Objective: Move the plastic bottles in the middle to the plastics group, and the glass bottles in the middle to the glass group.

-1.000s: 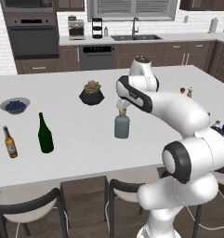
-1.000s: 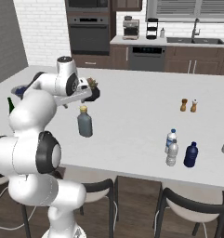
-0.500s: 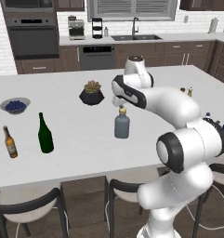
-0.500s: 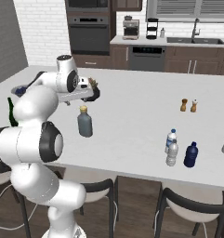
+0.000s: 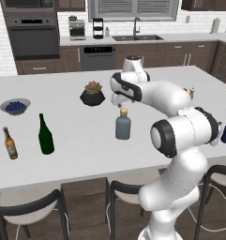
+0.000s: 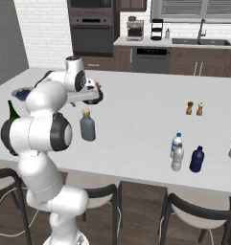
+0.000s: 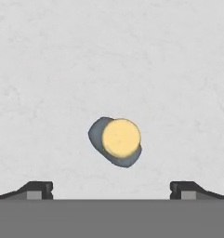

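On the white island counter [image 5: 86, 140], straight beneath my hand, stands the squat grey-blue glass bottle [image 5: 123, 124] with its tan stopper [image 7: 121, 137], upright and alone in the middle. My gripper [image 7: 111, 188] hangs above it with the jaws spread as wide as they go, holding nothing and touching nothing; looking down, I see the stopper between my two fingertips [image 7: 36, 188] but a little ahead of them. Far to the left stand the green wine bottle [image 5: 45, 135] and, just beyond it nearer the left edge, the brown beer bottle [image 5: 10, 144]. Well off to the right, near the front edge, the dark blue bottle [image 6: 197, 159] stands just beside the two small clear water bottles [image 6: 177, 152], which stand close together, one behind the other.
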Robot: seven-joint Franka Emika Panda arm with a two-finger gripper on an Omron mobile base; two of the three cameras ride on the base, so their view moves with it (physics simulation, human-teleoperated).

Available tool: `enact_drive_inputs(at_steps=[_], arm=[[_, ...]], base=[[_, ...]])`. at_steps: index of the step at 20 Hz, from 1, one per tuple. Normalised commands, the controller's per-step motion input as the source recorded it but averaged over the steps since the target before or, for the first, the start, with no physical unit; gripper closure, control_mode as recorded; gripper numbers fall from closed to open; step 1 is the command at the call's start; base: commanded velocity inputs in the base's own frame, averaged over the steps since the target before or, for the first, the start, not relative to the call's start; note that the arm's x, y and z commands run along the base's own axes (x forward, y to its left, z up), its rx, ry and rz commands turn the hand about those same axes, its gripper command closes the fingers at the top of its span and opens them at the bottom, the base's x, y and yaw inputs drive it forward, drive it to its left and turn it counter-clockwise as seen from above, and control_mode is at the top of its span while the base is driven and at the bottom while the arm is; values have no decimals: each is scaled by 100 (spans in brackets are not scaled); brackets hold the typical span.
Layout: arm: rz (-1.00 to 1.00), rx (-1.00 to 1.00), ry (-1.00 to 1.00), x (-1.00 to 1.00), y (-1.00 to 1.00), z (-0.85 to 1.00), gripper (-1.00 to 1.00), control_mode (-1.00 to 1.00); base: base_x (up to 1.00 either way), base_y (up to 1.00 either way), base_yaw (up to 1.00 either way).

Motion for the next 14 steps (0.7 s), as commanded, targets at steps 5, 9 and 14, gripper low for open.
enact_drive_inputs(at_steps=[5, 9, 14], arm=[[0, 0, 2, 26, 0, -9, -100, -100], [0, 0, 5, 10, 0, -8, -100, -100], [0, 0, 7, 4, 0, -19, -100, -100]], base=[[0, 0, 0], [0, 0, 0], [0, 0, 0]])
